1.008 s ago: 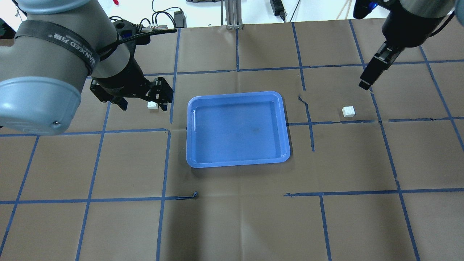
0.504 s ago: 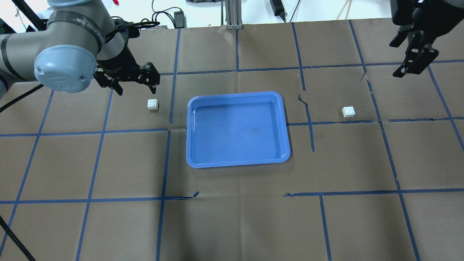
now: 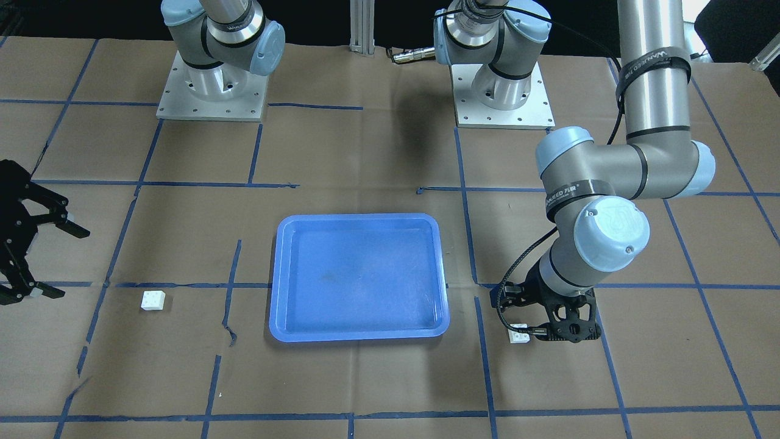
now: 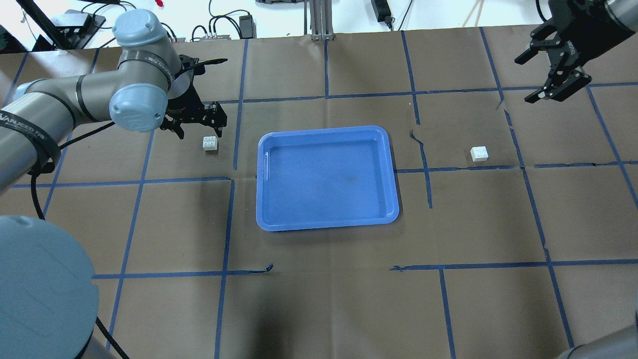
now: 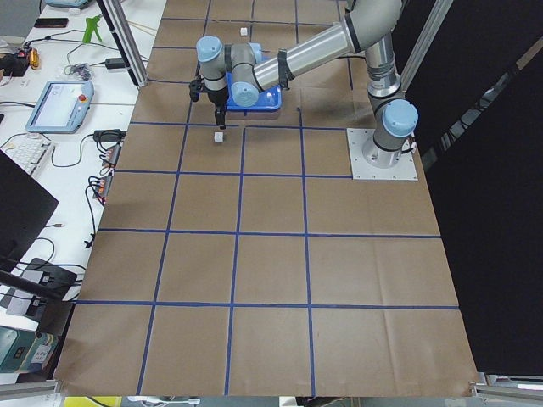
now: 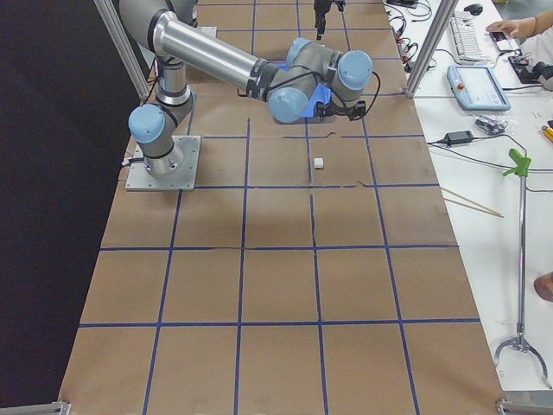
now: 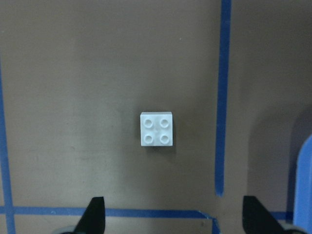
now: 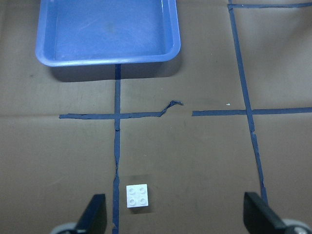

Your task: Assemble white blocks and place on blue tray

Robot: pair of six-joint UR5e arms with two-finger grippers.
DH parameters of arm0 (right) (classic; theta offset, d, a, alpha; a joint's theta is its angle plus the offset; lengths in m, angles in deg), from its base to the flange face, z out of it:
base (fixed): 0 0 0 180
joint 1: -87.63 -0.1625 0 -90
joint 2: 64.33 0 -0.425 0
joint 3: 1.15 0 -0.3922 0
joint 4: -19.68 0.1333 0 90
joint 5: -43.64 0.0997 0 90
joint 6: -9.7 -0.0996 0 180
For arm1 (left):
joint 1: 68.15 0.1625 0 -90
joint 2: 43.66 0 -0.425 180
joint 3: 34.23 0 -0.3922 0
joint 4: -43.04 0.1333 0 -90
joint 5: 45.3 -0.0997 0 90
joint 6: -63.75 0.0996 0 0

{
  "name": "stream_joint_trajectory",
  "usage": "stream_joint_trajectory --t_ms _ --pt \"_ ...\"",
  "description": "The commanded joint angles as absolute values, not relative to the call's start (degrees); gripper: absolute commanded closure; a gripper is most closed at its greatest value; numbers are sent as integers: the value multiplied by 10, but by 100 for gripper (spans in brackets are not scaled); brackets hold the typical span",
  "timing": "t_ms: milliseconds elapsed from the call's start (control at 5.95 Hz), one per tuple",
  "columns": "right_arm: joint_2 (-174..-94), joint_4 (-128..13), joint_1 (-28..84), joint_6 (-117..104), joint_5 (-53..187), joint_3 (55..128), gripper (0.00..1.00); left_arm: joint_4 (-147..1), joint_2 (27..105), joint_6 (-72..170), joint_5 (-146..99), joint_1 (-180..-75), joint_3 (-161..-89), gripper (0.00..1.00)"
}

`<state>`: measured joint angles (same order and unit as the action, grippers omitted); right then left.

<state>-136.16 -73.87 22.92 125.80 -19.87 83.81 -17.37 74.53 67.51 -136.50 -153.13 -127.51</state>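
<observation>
One white block [image 4: 210, 143] lies on the brown paper left of the blue tray [image 4: 326, 177]. My left gripper [image 4: 199, 130] hovers open just beyond it; the block shows ahead of the open fingertips in the left wrist view [image 7: 157, 129]. The other white block [image 4: 479, 153] lies right of the tray. My right gripper [image 4: 531, 77] is open and empty, high at the far right, well away from that block, which shows low in the right wrist view [image 8: 137, 195]. The tray is empty [image 3: 359, 277].
Brown paper with a blue tape grid covers the table. An aluminium post [image 4: 319, 25] and cables stand at the far edge. The two arm bases [image 3: 210, 91] [image 3: 503, 97] sit on the near side of the tray. A desk with gear runs along the table's far side.
My left arm has stretched out and lowered; its gripper now sits smaller and just beyond the left block. My right gripper drew back toward the far right and turned, its open fingers now showing.
</observation>
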Motion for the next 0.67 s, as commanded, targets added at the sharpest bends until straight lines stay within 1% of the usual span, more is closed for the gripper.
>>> stream_joint_trajectory --t_ms 0,168,336,504 --pt "-1298 -771 248 1297 -132 865 0 -110 796 678 -1363 -1518 -1271 1" --pt "-1268 -835 248 1298 -131 894 0 -104 809 678 -1363 -1518 -1271 11" --pt "-1246 -865 248 1298 -131 920 0 -104 809 680 -1363 -1518 -1276 42" --pt "-1231 -867 249 1299 -132 929 0 -104 810 681 -1362 -1518 -1271 77"
